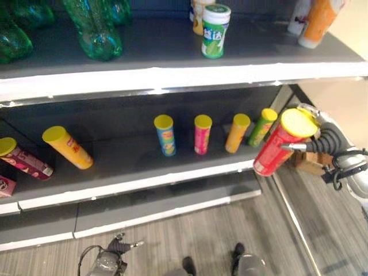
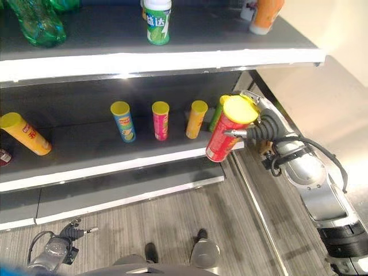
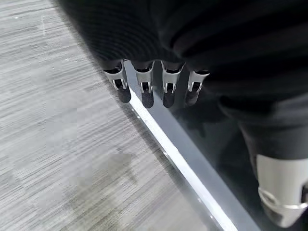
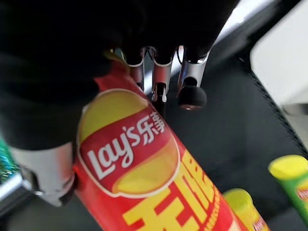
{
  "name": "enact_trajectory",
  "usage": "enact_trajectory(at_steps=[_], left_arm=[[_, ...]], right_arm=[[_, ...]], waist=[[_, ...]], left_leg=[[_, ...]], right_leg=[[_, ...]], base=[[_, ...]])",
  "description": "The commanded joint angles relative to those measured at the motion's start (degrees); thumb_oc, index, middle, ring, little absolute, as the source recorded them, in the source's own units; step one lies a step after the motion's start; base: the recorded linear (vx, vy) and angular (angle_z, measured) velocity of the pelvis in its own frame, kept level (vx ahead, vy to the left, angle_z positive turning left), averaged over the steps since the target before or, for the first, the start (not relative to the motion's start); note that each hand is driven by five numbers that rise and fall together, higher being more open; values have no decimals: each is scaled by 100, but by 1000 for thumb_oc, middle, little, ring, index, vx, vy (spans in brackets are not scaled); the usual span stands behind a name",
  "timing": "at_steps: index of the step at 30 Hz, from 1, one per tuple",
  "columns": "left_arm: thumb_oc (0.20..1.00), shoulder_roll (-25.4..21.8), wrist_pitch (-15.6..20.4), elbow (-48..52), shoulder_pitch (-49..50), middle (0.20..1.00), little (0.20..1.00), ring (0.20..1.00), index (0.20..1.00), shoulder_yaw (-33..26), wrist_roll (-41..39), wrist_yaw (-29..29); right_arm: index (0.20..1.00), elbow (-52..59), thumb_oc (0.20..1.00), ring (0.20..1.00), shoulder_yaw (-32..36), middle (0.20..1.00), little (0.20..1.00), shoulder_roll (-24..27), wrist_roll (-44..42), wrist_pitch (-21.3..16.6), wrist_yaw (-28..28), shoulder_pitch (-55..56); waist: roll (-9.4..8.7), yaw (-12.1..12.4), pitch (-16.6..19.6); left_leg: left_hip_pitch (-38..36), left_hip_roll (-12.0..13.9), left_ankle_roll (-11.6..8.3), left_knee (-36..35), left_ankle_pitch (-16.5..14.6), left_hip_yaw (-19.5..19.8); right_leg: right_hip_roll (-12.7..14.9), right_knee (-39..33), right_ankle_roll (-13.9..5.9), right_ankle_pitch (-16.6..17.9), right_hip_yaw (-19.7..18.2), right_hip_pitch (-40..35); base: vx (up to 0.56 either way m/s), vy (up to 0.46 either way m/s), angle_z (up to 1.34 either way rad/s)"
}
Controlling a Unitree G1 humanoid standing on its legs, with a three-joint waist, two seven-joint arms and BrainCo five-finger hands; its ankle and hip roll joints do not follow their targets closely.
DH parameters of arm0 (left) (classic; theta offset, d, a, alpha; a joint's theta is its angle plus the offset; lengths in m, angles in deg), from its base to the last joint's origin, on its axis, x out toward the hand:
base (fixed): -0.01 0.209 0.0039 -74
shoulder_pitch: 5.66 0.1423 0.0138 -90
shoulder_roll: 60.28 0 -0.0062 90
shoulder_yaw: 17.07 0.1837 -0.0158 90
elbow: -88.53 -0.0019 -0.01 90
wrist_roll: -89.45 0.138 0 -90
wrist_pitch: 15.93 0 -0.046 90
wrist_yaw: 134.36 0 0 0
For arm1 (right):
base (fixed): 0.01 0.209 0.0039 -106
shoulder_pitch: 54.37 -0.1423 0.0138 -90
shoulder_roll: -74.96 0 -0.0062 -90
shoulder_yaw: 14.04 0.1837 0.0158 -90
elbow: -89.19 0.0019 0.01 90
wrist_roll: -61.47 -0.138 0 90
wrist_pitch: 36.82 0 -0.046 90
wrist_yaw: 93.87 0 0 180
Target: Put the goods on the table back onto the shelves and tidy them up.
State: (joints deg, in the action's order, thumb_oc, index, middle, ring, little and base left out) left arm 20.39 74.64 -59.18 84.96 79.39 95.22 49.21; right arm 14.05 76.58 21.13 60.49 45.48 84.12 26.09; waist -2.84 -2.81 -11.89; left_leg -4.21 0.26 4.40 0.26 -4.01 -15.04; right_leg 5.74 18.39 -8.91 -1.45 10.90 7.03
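Note:
A red chip can (image 1: 282,144) with a yellow lid is held tilted in my right hand (image 2: 267,129), fingers curled round its upper part. The right wrist view shows the red can (image 4: 144,178) close up under those fingers. It hangs just in front of the right end of the middle shelf (image 1: 144,184), beside a green can (image 1: 262,126). On that shelf stand a blue can (image 1: 165,135), a pink can (image 1: 202,133) and an orange can (image 1: 237,132) in a row. My left hand (image 1: 112,253) hangs low near the floor, its fingers (image 3: 144,86) relaxed and holding nothing.
A yellow can (image 1: 68,146) and a maroon can (image 1: 23,158) stand at the shelf's left. The top shelf carries green bottles (image 1: 95,29), a white-green jar (image 1: 215,30) and an orange bottle (image 1: 319,20). The shelf's right upright stands close behind the red can.

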Motion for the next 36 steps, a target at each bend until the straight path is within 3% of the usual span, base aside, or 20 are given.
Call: enact_trajectory(at_steps=[1,5,6,10,12,13,15,18,20,21,22,24,27,28,29,30,31,32,34,36], left_arm=[[1000,67,28,-251,-120,1000,1000,1000,1000,77,21,-71],[1000,196,19,-102,-87,1000,1000,1000,1000,13,-127,-31],[1000,285,23,-66,-122,1000,1000,1000,1000,86,-94,-18],[1000,408,-17,-13,-70,1000,1000,1000,1000,32,-53,32],[1000,483,-5,-316,-140,1000,1000,1000,1000,-95,-156,206],[1000,494,-5,-351,-151,1000,1000,1000,1000,-104,-175,234],[1000,449,-23,-282,-103,1000,1000,1000,1000,42,-45,196],[1000,446,-9,-305,-75,1000,1000,1000,1000,119,45,166],[1000,434,-8,-383,-150,1000,1000,1000,1000,181,137,143],[1000,397,6,-398,-219,1000,1000,1000,1000,256,228,135],[1000,395,7,-401,-221,1000,1000,1000,1000,255,229,136],[1000,296,19,-414,-288,1000,1000,1000,1000,305,327,170],[1000,238,9,-432,-331,1000,1000,1000,1000,279,341,197],[1000,113,-23,-358,-295,1000,1000,1000,1000,248,322,197],[1000,112,-25,-355,-292,1000,1000,1000,1000,244,322,196],[1000,70,-53,-281,-285,1000,1000,1000,1000,252,339,172],[1000,69,-53,-281,-288,1000,1000,1000,1000,250,339,171],[1000,55,-47,-270,-357,1000,1000,1000,1000,290,278,184],[1000,56,-46,-272,-360,1000,1000,1000,1000,284,277,184],[1000,145,-38,-76,-323,1000,1000,1000,1000,295,46,229]], right_arm=[[200,182,200,200,135,200,200,146,-54,-170,101,-619],[200,228,200,200,72,200,200,123,-75,-185,102,-591],[200,312,200,200,67,200,200,82,-150,-202,53,-537],[200,240,200,200,-195,200,200,182,131,-132,2,-587],[200,105,200,200,-397,200,200,251,98,-152,-29,-596],[200,113,200,200,-381,200,200,303,93,-161,-21,-552],[200,100,200,200,-223,200,200,431,55,-98,-11,-293],[200,98,200,200,-270,200,200,407,69,-103,-13,-334],[200,96,200,200,-267,200,200,360,103,-93,-10,-338],[200,64,200,200,-325,200,200,285,197,-45,0,-388],[200,62,200,200,-328,200,200,282,199,-44,1,-393],[200,64,200,200,-567,200,200,119,354,-5,-18,-580],[200,30,200,200,-733,200,200,25,420,14,-10,-721],[200,-9,200,200,-1116,200,200,-265,539,49,-57,-947],[200,-15,200,200,-1124,200,200,-266,540,48,-55,-955],[200,-39,200,200,-1201,200,200,-313,658,86,-102,-870],[200,-39,200,200,-1200,200,200,-314,659,86,-101,-873],[200,-115,200,200,-1294,200,200,-362,638,111,-84,-993],[200,-128,200,200,-1308,200,200,-363,637,107,-80,-1013],[200,-404,200,200,-1403,200,200,-482,968,248,66,-1004]], waist=[[-181,74,273],[-215,136,322],[-226,134,239],[-151,108,143],[-124,31,182],[-73,-19,218],[232,-122,316],[315,-104,330],[347,-132,318],[319,-136,312],[306,-132,313],[254,-105,313],[212,-89,307],[251,7,152],[249,4,153],[257,-65,28],[259,-61,37],[259,-87,-40],[267,-87,-35],[166,23,39]], left_leg=[[56,401,-797,-526,62,439],[216,416,-833,-273,78,494],[525,419,-896,326,-60,560],[582,771,-1055,624,-95,279],[460,1465,-1201,504,239,624],[416,1650,-1254,345,417,647],[392,1988,-1556,-242,847,584],[337,1901,-1619,-348,782,626],[312,1761,-1610,-369,667,549],[300,1524,-1543,-371,539,471],[299,1507,-1534,-370,536,462],[245,1115,-1314,-464,320,377],[209,904,-1172,-526,216,294],[125,736,-971,-526,36,55],[128,735,-971,-526,36,54],[74,791,-987,-526,9,67],[92,796,-987,-526,23,64],[123,801,-1003,-526,80,138],[130,812,-1007,-526,79,133],[218,759,-1059,-526,119,338]], right_leg=[[-367,-1384,180,-569,-461,-585],[-474,-1986,236,-438,-593,-847],[-423,-2155,271,-415,-394,-955],[-229,-2236,256,-350,-84,-1077],[67,-2141,161,-415,89,-950],[102,-2131,138,-445,133,-935],[234,-2159,49,-518,248,-1058],[322,-2152,-4,-432,237,-1073],[520,-2121,-101,-326,252,-1070],[764,-2075,-213,-179,226,-1037],[782,-2075,-223,-177,219,-1033],[1123,-1948,-373,9,136,-898],[1319,-1729,-430,120,38,-714],[1543,-981,-365,305,332,-345],[1547,-959,-364,293,326,-331],[1151,-775,-304,150,-39,-85],[1144,-792,-297,172,-41,-73],[885,-1081,-279,114,-282,87],[872,-1096,-274,123,-282,90],[788,-1854,-271,121,-276,-204]], base=[[-45,-52,-7],[-62,-72,9],[-179,-59,17],[-106,95,48],[-39,233,11],[66,290,27],[211,413,66],[148,263,50],[146,372,1],[113,336,2],[120,338,18],[131,338,23],[122,347,5],[144,418,-44],[195,345,-71],[80,19,-59],[104,-9,-20],[19,-32,15],[19,-38,16],[59,-170,38]])
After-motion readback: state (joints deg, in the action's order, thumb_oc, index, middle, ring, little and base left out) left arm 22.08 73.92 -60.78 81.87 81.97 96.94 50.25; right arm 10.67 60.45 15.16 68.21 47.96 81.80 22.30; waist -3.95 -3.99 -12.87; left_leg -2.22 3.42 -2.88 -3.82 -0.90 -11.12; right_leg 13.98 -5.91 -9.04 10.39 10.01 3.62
